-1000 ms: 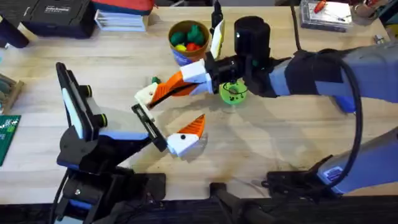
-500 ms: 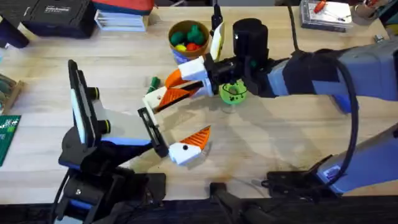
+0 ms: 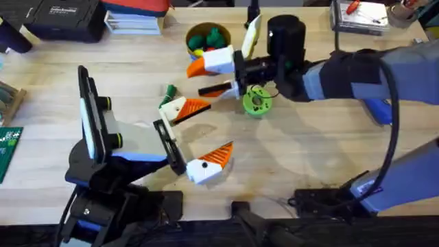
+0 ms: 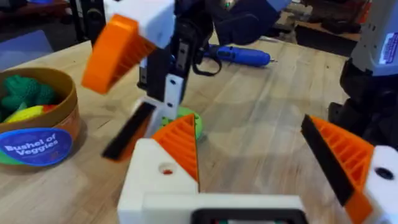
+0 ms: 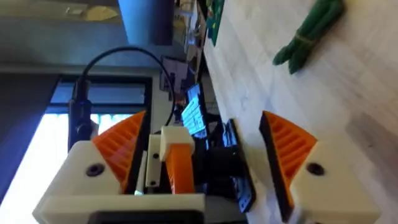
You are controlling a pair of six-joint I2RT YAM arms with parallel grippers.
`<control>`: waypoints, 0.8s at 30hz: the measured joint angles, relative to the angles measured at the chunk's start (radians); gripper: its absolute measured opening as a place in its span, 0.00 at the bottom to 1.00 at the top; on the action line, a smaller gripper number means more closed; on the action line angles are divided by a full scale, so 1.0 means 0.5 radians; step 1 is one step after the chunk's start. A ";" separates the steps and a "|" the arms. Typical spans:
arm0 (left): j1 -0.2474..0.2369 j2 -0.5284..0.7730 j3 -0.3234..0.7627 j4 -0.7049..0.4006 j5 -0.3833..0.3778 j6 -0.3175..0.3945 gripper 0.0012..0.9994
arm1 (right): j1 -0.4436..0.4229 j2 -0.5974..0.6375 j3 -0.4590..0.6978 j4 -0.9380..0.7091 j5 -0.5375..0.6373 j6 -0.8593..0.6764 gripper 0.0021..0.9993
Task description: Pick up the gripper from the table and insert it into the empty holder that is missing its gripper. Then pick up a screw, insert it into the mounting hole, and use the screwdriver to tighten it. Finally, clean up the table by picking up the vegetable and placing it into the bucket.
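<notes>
Right pincer (image 3: 199, 79) up over the tabletop (image 3: 309, 151), reaching in from the right. Spread wide, nothing between the fingers. Hangs just in front of the bucket (image 3: 191, 34), orange tips pointing left.

White gripper (image 3: 180, 110) w/ orange ribbed tip sits in the left pincer's holder, raised above the wood. Below the right pincer, apart from it. Sits right at the far end of the holder (image 3: 168, 147). Seen from the left wrist, white block lies low and close up, small red-ringed hole on its top face, orange wedge rising beside that hole.

Left pincer (image 3: 194, 139) low over the tabletop, angled toward the middle. One side carries a white finger w/ orange tip, other side is the black holder bar with the white gripper in it. Set wide apart, gripping nothing.

Vegetable (image 3: 169, 90) on the wood, just left of the white gripper's upper end, not touching it. Well short of the bucket. Shows in the right wrist view as a long green bundle w/ a band round it.

Bucket upright near the back edge, colored toy pieces inside, green and yellow among them.

Screwdriver (image 4: 239, 56) lies on its side on the tabletop, past the right arm in the left wrist view.

Lime ring disc (image 3: 257, 103) flat on the wood under the right arm's wrist.
</notes>
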 joint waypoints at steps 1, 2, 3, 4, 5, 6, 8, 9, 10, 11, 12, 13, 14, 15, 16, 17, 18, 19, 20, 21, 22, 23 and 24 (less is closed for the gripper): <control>0.000 0.000 0.000 -0.001 0.003 0.000 0.99 | -0.035 -0.007 0.013 -0.031 0.034 -0.041 1.00; 0.000 0.000 0.000 -0.001 0.005 0.000 0.99 | -0.074 -0.021 0.032 -0.083 0.070 -0.084 1.00; -0.001 0.000 0.000 -0.001 0.005 0.000 0.99 | -0.112 -0.041 0.053 -0.155 0.098 -0.126 0.99; -0.001 0.000 0.000 -0.001 0.006 0.000 0.99 | -0.151 -0.067 0.079 -0.242 0.126 -0.174 1.00; 0.000 0.000 0.000 -0.001 0.006 0.000 0.99 | -0.195 -0.103 0.116 -0.364 0.156 -0.234 1.00; -0.001 0.000 0.000 -0.001 0.006 0.000 0.99 | -0.228 -0.135 0.150 -0.477 0.182 -0.288 1.00; -0.001 0.000 0.000 -0.001 0.006 0.000 0.99 | -0.296 -0.223 0.233 -0.803 0.263 -0.446 0.99; 0.000 0.000 0.000 -0.001 0.006 0.000 0.99 | -0.317 -0.272 0.269 -0.987 0.319 -0.542 0.99; 0.000 0.000 0.000 -0.001 0.007 0.000 0.99 | -0.330 -0.335 0.310 -1.215 0.400 -0.657 0.99; -0.001 0.000 0.000 -0.001 0.007 0.000 0.99 | -0.331 -0.390 0.339 -1.391 0.474 -0.754 0.99; 0.000 0.000 0.000 -0.001 0.007 0.000 0.99 | -0.327 -0.447 0.365 -1.576 0.566 -0.864 0.99; 0.000 0.000 0.000 -0.001 0.007 0.000 0.99 | -0.315 -0.517 0.389 -1.766 0.684 -0.980 0.99; 0.000 0.001 0.000 -0.001 0.007 0.000 0.99 | -0.303 -0.569 0.403 -1.890 0.777 -1.059 1.00; 0.000 0.000 0.000 -0.001 0.007 0.000 0.99 | -0.280 -0.635 0.417 -2.046 0.914 -1.153 1.00; 0.000 0.000 0.000 -0.001 0.007 0.000 0.99 | -0.254 -0.696 0.428 -2.177 1.053 -1.226 1.00; -0.001 0.000 0.000 -0.001 0.007 0.000 0.99 | -0.218 -0.755 0.437 -2.315 1.209 -1.286 1.00; 0.000 0.000 0.000 -0.001 0.007 0.000 0.99 | -0.177 -0.804 0.442 -2.432 1.359 -1.331 1.00; 0.000 0.000 0.000 -0.001 0.007 0.000 0.99 | -0.129 -0.844 0.448 -2.547 1.519 -1.367 1.00; 0.000 0.001 0.000 -0.001 0.007 0.000 0.99 | -0.074 -0.874 0.450 -2.652 1.678 -1.400 1.00; 0.000 0.000 0.000 -0.001 0.007 0.000 0.99 | -0.019 -0.888 0.452 -2.744 1.825 -1.427 1.00; -0.001 0.000 0.000 -0.001 0.007 0.000 0.99 | 0.041 -0.890 0.452 -2.829 1.961 -1.449 1.00; 0.000 0.000 0.000 -0.001 0.008 0.000 0.99 | 0.086 -0.885 0.452 -2.889 2.060 -1.465 1.00; 0.000 0.000 0.000 -0.001 0.008 0.000 0.99 | 0.130 -0.875 0.452 -2.926 2.142 -1.480 1.00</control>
